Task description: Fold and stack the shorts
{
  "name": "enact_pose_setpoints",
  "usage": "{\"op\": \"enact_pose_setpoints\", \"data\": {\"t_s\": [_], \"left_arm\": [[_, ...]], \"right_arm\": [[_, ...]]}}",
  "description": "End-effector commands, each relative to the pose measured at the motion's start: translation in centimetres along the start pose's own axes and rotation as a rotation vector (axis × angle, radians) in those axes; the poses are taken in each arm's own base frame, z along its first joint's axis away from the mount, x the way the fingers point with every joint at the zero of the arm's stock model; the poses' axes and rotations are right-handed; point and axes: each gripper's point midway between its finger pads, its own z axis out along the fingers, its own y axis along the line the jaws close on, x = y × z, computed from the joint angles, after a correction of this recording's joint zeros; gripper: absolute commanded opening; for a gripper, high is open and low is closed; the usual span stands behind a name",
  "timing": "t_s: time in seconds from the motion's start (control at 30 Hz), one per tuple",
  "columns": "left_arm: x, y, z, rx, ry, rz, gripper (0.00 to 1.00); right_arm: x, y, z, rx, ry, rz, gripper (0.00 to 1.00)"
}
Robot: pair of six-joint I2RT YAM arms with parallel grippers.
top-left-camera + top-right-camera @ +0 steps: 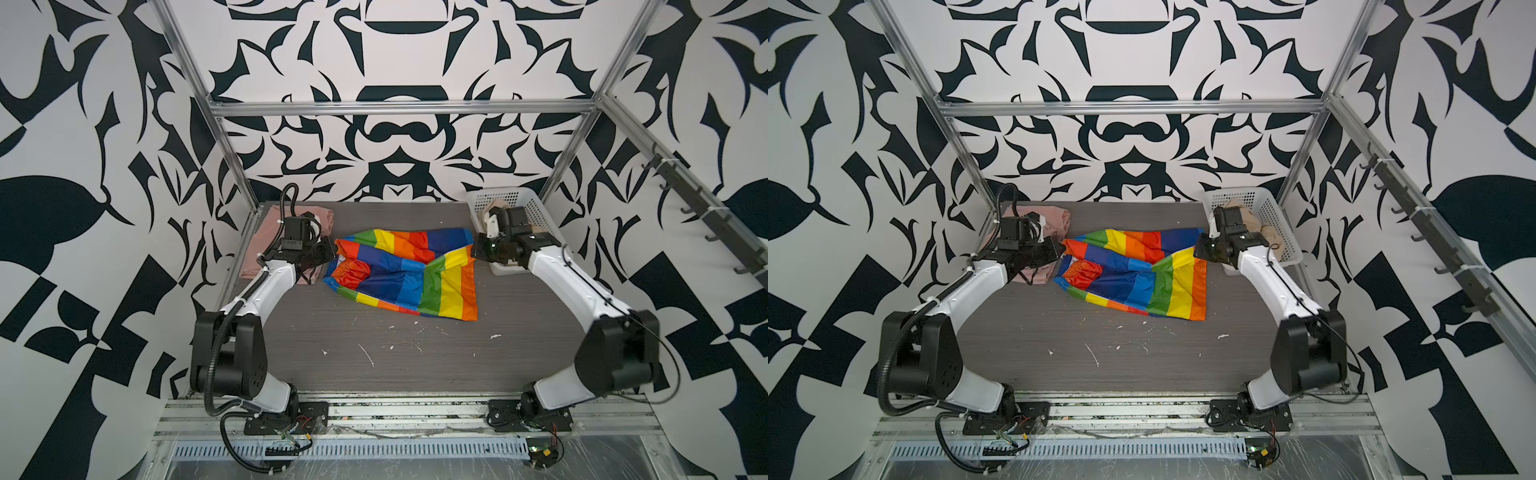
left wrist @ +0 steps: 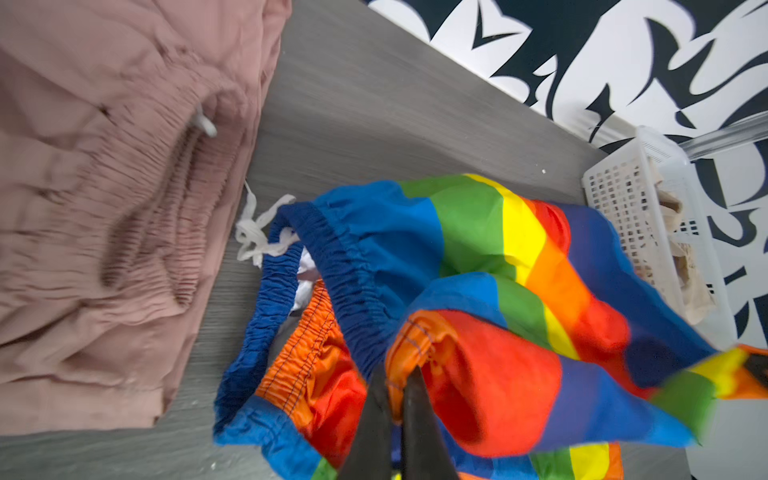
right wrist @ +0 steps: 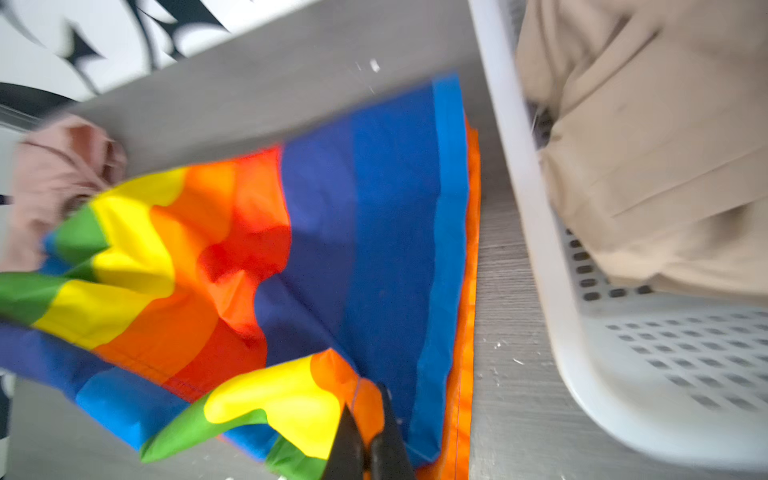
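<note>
The rainbow-striped shorts (image 1: 407, 270) lie spread across the middle of the counter (image 1: 415, 353), a little toward 12 o'clock in both top views, with the gathered waist at the 9 o'clock end and the leg hems at the 3 o'clock end. The left end effector (image 1: 332, 251) is at the waist end, and its wrist view shows the jaws clamped together on a fold of orange gathered edge (image 2: 397, 382). A white drawstring (image 2: 257, 232) trails from the waistband onto the counter. The right end effector (image 1: 476, 249) is at the opposite end, pinched shut on an orange and yellow corner of the same shorts (image 3: 368, 411). The raised edge of the upper layer runs between the two grips.

The salmon-pink shorts (image 1: 254, 249) rest at about 10 o'clock on the counter, partly under the left arm and just beside the rainbow waist. At 2 o'clock stands a white perforated basket (image 1: 536, 216), with the beige shorts (image 3: 644, 145) bunched inside it. White flecks dot the counter toward 6 o'clock.
</note>
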Motion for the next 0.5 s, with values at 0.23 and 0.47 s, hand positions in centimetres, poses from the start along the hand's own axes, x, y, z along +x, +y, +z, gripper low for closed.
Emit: {"op": "enact_pose_setpoints", "data": {"t_s": [0.23, 0.47], "left_arm": [[6.8, 6.4, 1.3, -0.171, 0.114, -0.002, 0.0], [7.8, 6.6, 1.7, -0.161, 0.153, -0.029, 0.23]], "right_arm": [[15.7, -3.0, 3.6, 0.038, 0.289, 0.023, 0.0], [18.3, -3.7, 5.1, 0.043, 0.351, 0.026, 0.09]]}}
